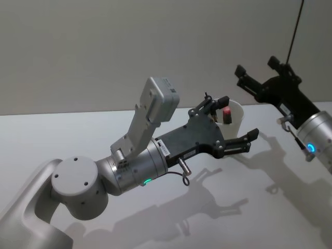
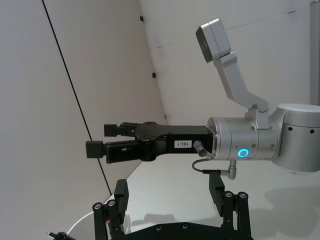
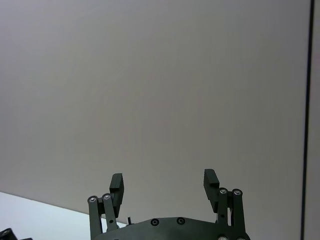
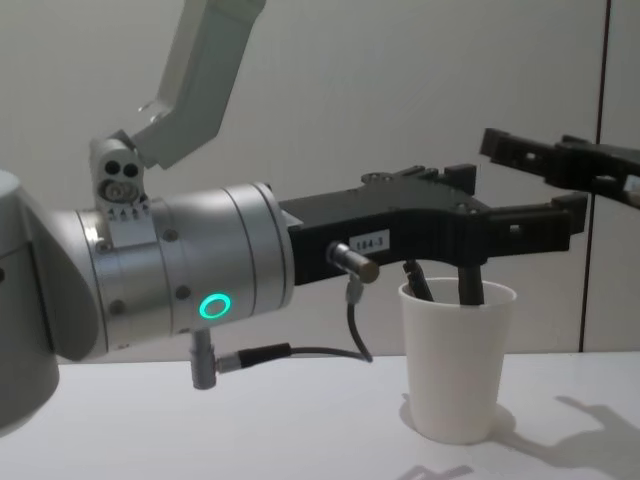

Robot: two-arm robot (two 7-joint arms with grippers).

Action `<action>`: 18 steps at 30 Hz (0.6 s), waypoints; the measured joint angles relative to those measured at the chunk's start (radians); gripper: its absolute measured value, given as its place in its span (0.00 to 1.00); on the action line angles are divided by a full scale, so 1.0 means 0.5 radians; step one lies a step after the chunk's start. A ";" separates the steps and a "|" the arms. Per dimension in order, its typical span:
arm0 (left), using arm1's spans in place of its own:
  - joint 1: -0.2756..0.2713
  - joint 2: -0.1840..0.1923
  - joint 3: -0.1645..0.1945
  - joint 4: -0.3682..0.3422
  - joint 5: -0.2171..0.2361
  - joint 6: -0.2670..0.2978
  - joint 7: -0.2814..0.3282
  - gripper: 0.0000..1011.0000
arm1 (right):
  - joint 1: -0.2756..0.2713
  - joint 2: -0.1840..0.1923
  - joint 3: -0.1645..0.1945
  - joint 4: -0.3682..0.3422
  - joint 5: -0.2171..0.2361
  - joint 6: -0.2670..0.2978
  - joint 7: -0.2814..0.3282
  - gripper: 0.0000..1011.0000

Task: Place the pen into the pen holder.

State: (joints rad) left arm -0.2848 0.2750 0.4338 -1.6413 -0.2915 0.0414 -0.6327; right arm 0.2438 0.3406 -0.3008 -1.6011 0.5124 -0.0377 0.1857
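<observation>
The pen (image 1: 226, 115) stands inside the pen holder (image 4: 455, 365), a smooth white paper cup that gets thinner toward its base, on the pale surface (image 1: 259, 207). The left gripper (image 1: 234, 124) hangs just above the cup with its black fingers spread apart, probably after letting go. The right gripper (image 1: 255, 72) is in motion higher up, well off to the side, fingers apart too.

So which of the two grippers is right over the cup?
The left gripper, with the green ring light on its wrist, hangs open just above the white paper cup. The right gripper, blue ring light, is raised higher off to the side.
</observation>
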 joint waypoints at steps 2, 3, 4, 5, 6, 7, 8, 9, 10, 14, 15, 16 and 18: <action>0.000 0.000 0.000 0.000 0.000 0.000 0.000 0.99 | -0.007 0.009 0.008 -0.011 0.003 0.001 -0.013 0.99; 0.000 0.000 0.000 0.000 0.000 0.000 0.000 0.99 | -0.015 0.020 0.017 -0.024 0.006 0.003 -0.030 0.99; 0.000 0.000 0.000 0.000 0.000 0.000 0.000 0.99 | -0.019 0.024 0.020 -0.030 0.007 0.003 -0.035 0.99; 0.000 0.000 0.000 0.000 0.000 0.000 0.000 0.99 | -0.022 0.029 0.024 -0.035 0.008 0.004 -0.046 0.99; 0.000 0.000 0.000 0.000 0.000 0.000 0.000 0.99 | -0.030 0.039 0.032 -0.047 0.008 0.005 -0.061 0.99; 0.000 0.000 0.000 0.000 0.000 0.000 0.000 0.99 | -0.035 0.046 0.036 -0.054 0.008 0.005 -0.069 0.99; 0.000 0.000 0.000 0.000 0.000 0.000 0.000 0.99 | -0.038 0.051 0.039 -0.060 0.008 0.006 -0.076 0.99; 0.000 0.000 0.000 0.000 0.000 0.000 0.000 0.99 | -0.046 0.061 0.046 -0.071 0.007 0.009 -0.093 0.99; 0.000 0.000 0.000 0.000 0.000 0.000 0.000 0.99 | -0.049 0.065 0.050 -0.076 0.005 0.010 -0.101 0.99; 0.000 0.000 0.000 0.000 0.000 0.000 0.000 0.99 | -0.070 0.092 0.067 -0.104 -0.013 0.018 -0.140 0.99; 0.000 0.000 0.000 0.000 0.000 0.000 0.000 0.99 | -0.078 0.101 0.075 -0.116 -0.021 0.021 -0.155 0.99; 0.000 0.000 0.000 0.000 0.000 0.000 0.000 0.99 | -0.082 0.105 0.077 -0.122 -0.022 0.022 -0.162 0.99; 0.000 0.000 0.000 0.000 0.000 0.000 0.000 0.99 | -0.083 0.107 0.079 -0.124 -0.025 0.023 -0.166 0.99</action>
State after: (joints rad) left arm -0.2848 0.2750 0.4338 -1.6413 -0.2916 0.0413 -0.6326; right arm 0.2021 0.3942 -0.2611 -1.6632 0.5001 -0.0262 0.1026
